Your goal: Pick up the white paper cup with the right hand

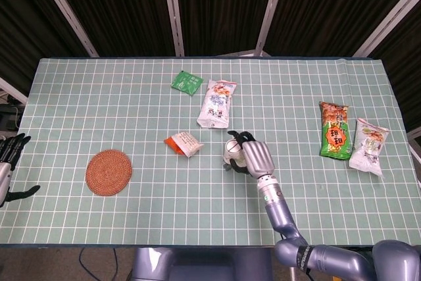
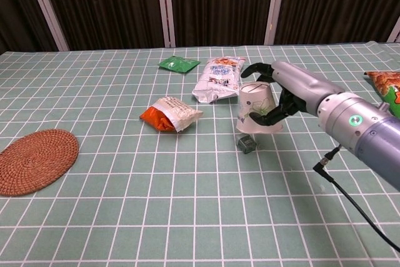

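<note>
Left hand [image 1: 10, 156] rests unloaded, fingers apart, at the table's [image 1: 66, 97] left edge, while near table centre the inverted white paper cup [image 2: 255, 107], judged light, thin-walled and crushable, is gripped mid-wall, slightly off the cloth, by the right hand [image 2: 281, 92].

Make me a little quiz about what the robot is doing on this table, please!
1. True or false: the right hand holds the white paper cup upside down, above the table.
2. Which thing lies nearest the robot's left hand? A) green packet B) woven coaster C) white snack bag
3. Fill in: a small dark object sits under the ____.

Key: 1 true; 2 B, the woven coaster; 3 cup.
</note>
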You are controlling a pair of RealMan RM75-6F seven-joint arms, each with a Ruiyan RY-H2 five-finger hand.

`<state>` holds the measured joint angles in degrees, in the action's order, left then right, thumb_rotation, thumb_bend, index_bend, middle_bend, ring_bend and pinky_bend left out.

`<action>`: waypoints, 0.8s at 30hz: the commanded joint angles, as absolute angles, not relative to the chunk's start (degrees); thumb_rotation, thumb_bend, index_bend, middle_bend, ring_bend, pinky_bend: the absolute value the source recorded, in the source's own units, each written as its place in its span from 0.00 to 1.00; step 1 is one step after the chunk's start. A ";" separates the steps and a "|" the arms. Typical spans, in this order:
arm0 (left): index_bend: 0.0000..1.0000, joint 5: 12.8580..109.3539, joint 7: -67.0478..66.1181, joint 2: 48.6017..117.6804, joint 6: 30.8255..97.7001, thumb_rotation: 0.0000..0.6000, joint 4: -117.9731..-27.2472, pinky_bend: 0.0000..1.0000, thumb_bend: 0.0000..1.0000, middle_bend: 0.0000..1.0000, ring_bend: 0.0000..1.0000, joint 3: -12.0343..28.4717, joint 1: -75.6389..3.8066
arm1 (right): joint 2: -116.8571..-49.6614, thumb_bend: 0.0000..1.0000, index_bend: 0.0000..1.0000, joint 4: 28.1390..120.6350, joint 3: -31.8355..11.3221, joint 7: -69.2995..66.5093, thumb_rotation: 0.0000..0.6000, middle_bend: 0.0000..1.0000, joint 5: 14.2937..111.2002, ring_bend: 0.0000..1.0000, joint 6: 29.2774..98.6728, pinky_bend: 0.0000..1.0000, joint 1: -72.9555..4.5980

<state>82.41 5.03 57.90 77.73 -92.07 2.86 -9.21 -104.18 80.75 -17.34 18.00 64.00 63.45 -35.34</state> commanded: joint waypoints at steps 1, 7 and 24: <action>0.00 82.37 5.05 57.88 77.68 1.00 -92.01 0.00 0.00 0.00 0.00 2.86 -9.24 | -104.84 0.34 0.17 80.61 -16.81 18.40 1.00 0.34 64.15 0.16 63.76 0.50 -35.63; 0.00 82.48 5.30 57.79 77.78 1.00 -92.05 0.00 0.00 0.00 0.00 2.85 -9.21 | -105.49 0.34 0.17 80.36 -15.40 18.44 1.00 0.34 65.21 0.16 64.29 0.49 -35.63; 0.00 82.39 5.51 57.59 77.67 1.00 -92.12 0.00 0.00 0.00 0.00 2.84 -9.24 | -108.16 0.27 0.04 77.30 -13.07 20.69 1.00 0.20 66.29 0.07 65.23 0.36 -35.70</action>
<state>82.40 5.51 57.59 77.66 -92.12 2.84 -9.24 -108.26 77.26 -13.34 20.39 66.12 65.19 -35.77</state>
